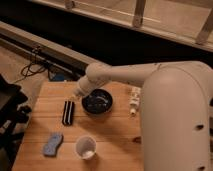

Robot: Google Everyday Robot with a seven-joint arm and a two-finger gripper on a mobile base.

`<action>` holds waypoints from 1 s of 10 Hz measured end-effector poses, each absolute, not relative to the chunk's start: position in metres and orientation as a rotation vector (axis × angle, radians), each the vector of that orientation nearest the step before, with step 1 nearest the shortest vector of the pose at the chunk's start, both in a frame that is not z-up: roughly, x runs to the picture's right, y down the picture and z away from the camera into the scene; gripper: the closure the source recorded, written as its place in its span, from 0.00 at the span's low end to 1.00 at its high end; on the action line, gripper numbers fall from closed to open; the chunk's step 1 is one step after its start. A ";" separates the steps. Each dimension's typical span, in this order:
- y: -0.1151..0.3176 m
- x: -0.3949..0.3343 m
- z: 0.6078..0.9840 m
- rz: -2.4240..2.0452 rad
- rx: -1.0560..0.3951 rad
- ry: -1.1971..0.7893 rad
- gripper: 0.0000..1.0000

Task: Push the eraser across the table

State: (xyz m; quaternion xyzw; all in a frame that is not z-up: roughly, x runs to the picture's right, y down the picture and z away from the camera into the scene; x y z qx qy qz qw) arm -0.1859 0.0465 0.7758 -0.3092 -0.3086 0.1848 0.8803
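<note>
The gripper (78,94) hovers near the small black oblong eraser (67,112) on the light wooden bench (116,137); clenched or released, I cannot tell.

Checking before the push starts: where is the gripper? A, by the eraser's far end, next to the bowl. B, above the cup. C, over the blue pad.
A: the gripper is near the far end of the eraser, close to the rim of the bowl on the table.
</note>
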 end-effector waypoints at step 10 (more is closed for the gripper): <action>0.083 -0.170 0.802 0.428 -0.671 -0.611 0.99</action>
